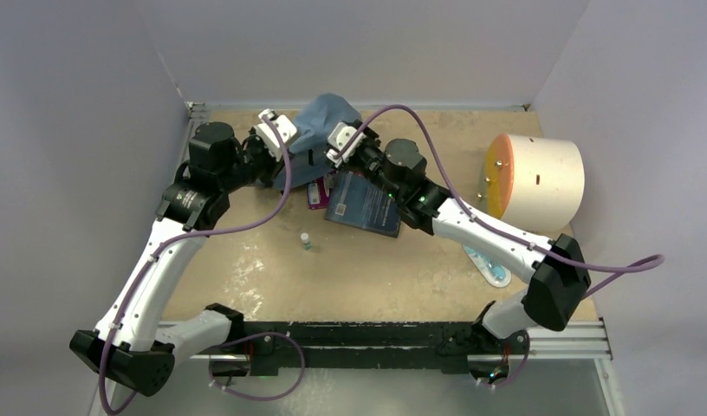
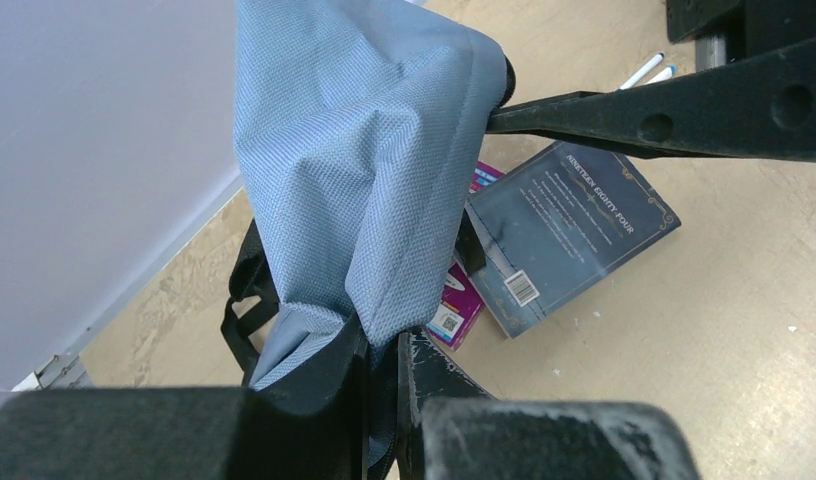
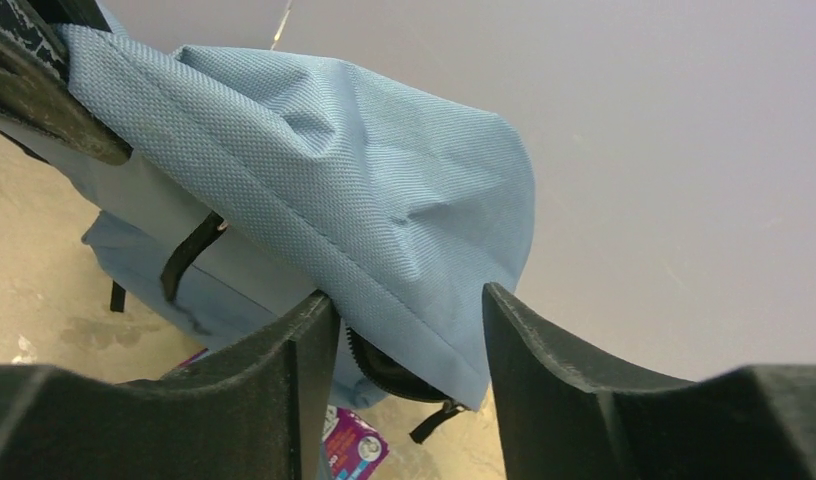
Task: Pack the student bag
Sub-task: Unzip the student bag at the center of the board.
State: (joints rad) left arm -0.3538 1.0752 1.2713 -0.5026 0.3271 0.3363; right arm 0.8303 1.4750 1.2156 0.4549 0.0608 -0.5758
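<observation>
The student bag (image 1: 328, 117), soft grey-blue fabric with black straps, hangs lifted off the table at the back centre. My left gripper (image 2: 384, 338) is shut on a fold of its fabric (image 2: 354, 150) and holds it up from the left (image 1: 291, 149). My right gripper (image 3: 409, 300) is open, its jaws standing on either side of the bag's flap edge (image 3: 334, 170), where a dark zipper and its pull show. Its right finger is apart from the cloth. From above, the right gripper (image 1: 331, 154) sits at the bag's right side.
A dark blue book (image 1: 365, 204) and a purple packet (image 1: 316, 194) lie flat under the bag. A small bottle (image 1: 306, 241) stands mid-table. A white cylinder with an orange face (image 1: 532, 178) sits at the right, a pale blue packet (image 1: 489, 264) near the right arm.
</observation>
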